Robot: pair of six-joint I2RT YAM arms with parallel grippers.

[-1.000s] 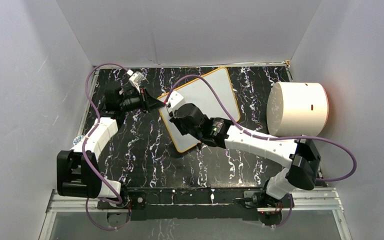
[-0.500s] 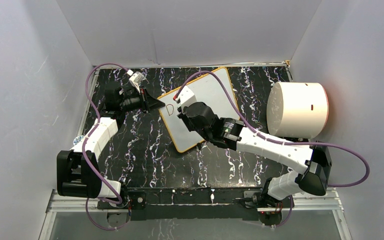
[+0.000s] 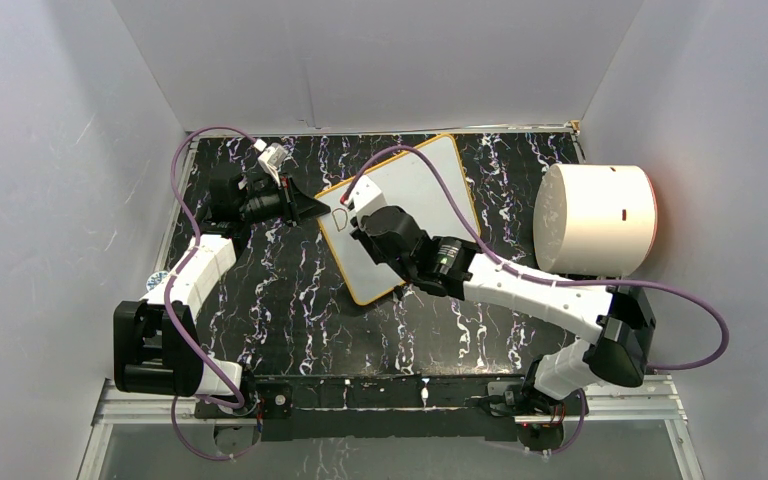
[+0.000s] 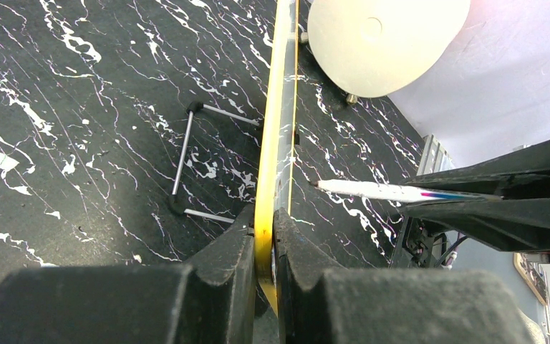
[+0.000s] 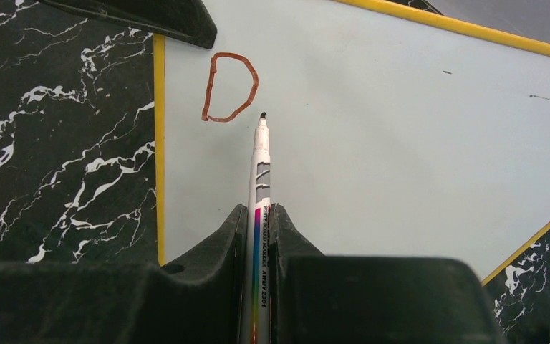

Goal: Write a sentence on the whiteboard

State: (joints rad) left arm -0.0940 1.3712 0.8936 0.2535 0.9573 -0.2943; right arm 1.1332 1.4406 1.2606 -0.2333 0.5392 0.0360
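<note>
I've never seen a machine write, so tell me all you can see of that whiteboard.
The whiteboard is a flat white rectangle with rounded corners and a thin yellow rim, set askew on the black marbled table. The left pincer clamps its rim near one corner; a thin wire stand shows behind it. A reddish letter D is drawn near that corner. The right pincer holds a marker, tip just beside the D.

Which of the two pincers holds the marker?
The right pincer: the marker is clamped in it, tip near the red D. The left pincer grips the whiteboard by its yellow edge instead.
</note>
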